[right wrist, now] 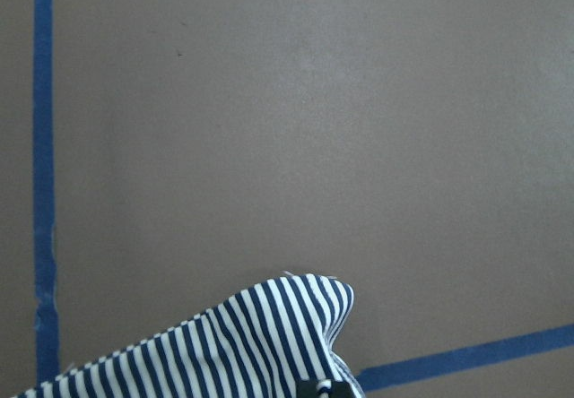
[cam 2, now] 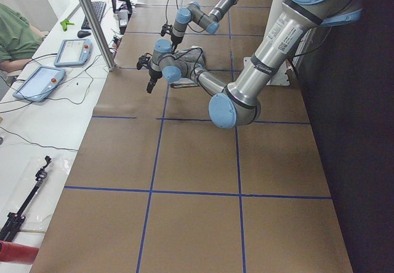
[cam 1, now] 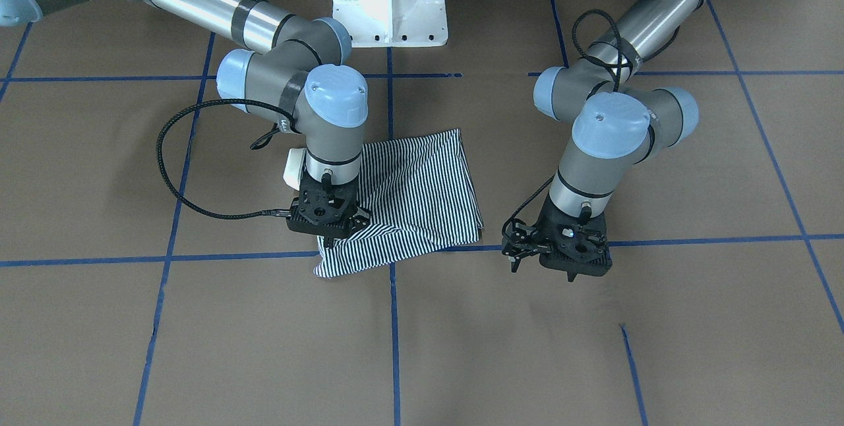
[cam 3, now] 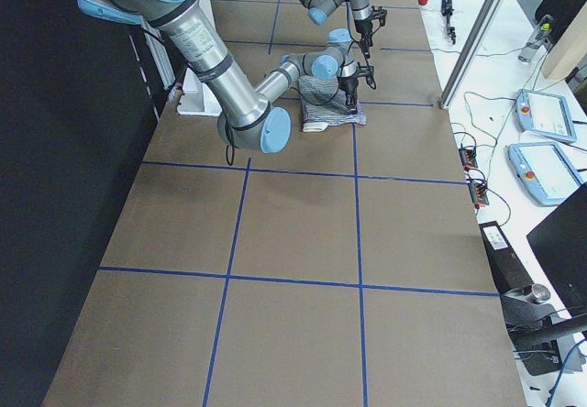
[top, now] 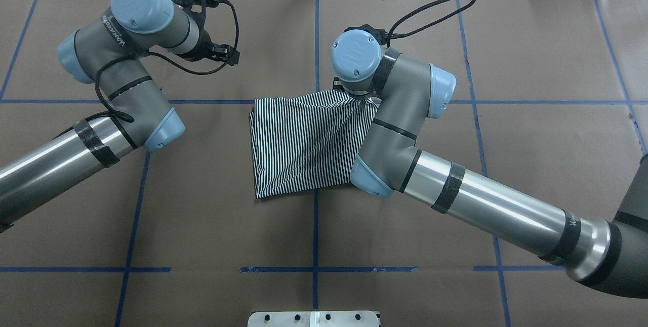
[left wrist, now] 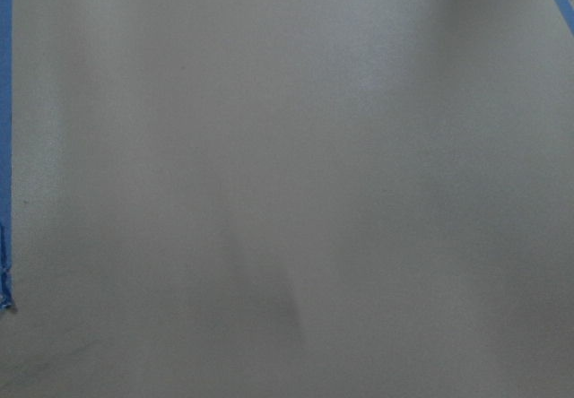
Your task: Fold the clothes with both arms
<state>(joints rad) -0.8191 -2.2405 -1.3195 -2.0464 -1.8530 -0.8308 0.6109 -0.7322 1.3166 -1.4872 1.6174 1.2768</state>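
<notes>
The striped shirt lies folded into a rough square on the brown table, also seen in the overhead view. My right gripper stands at the shirt's far corner, on the robot's right, and is shut on the cloth. The stripes bunch toward my right wrist, which hides the fingers from above. In the right wrist view a lifted striped corner shows, with a dark fingertip at the bottom edge. My left gripper hangs apart from the shirt over bare table, open and holding nothing.
The white pedestal base stands behind the shirt. Blue tape lines grid the brown table. Beyond the table's far edge are a metal post, two handheld pendants and a seated person's green sleeve.
</notes>
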